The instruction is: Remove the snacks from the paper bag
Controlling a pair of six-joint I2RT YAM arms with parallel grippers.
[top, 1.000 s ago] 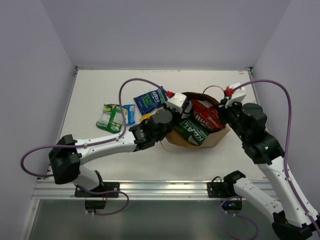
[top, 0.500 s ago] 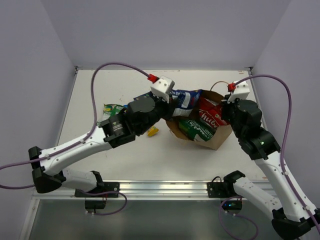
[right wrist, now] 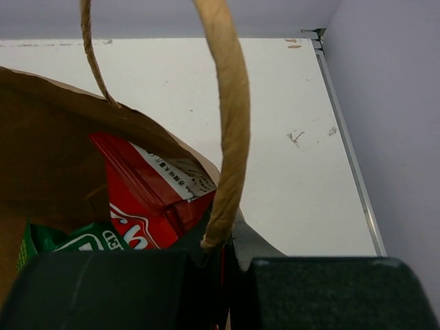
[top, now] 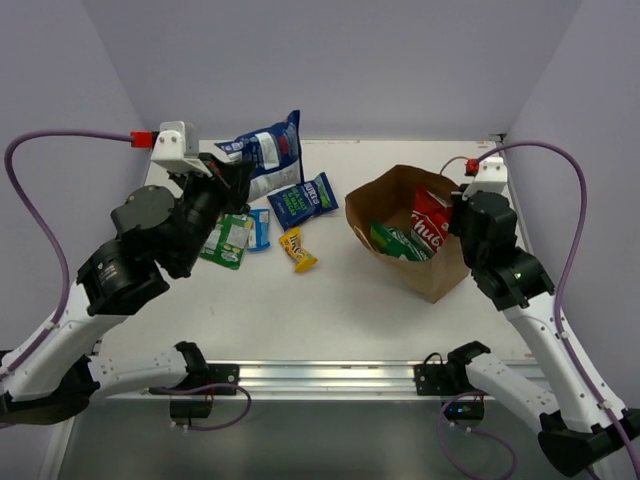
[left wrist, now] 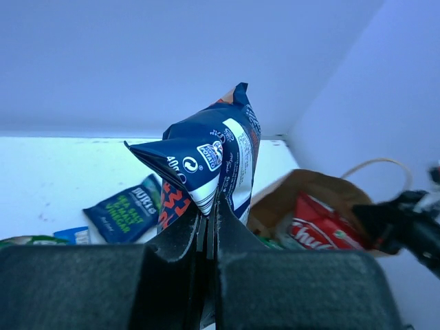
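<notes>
Dial reference: overhead view, 12 o'clock at the far wall, read from the table's centre.

1. Paper bag [top: 437, 272]: sits on the table [top: 330, 310] at about 3 o'clock, its mouth gaping upward and toward 10 o'clock. One twisted handle [right wrist: 229, 124] stands up in a loop above the rim.
2. Contents seen through the mouth: a red chip bag [top: 431, 222] against the 3 o'clock wall, and a green bag [top: 396, 242] just beside it on its 9 o'clock side. Both are partly inside; their lower ends are hidden.
3. Right gripper [right wrist: 223, 251]: at the bag's rim on the 2 o'clock side, fingers drawn together and pinching the paper edge where the handle meets it. The red chip bag lies just beside the pinch, inside the bag.
4. Blue chip bag [top: 270, 152]: out of the paper bag and off the table, held aloft at about 11 o'clock, well apart from the paper bag.
5. Left gripper [left wrist: 208, 220]: fingers clamped on the lower edge of the blue chip bag, which rises above them.
6. Loose on the table, between 9 and 11 o'clock: a dark blue packet [top: 304, 199] nearest 12, a small yellow packet [top: 297, 251] toward the centre, a small light-blue packet [top: 259, 228], and a green-white packet [top: 227, 241] just beside it at 9 o'clock, partly under the left arm.
</notes>
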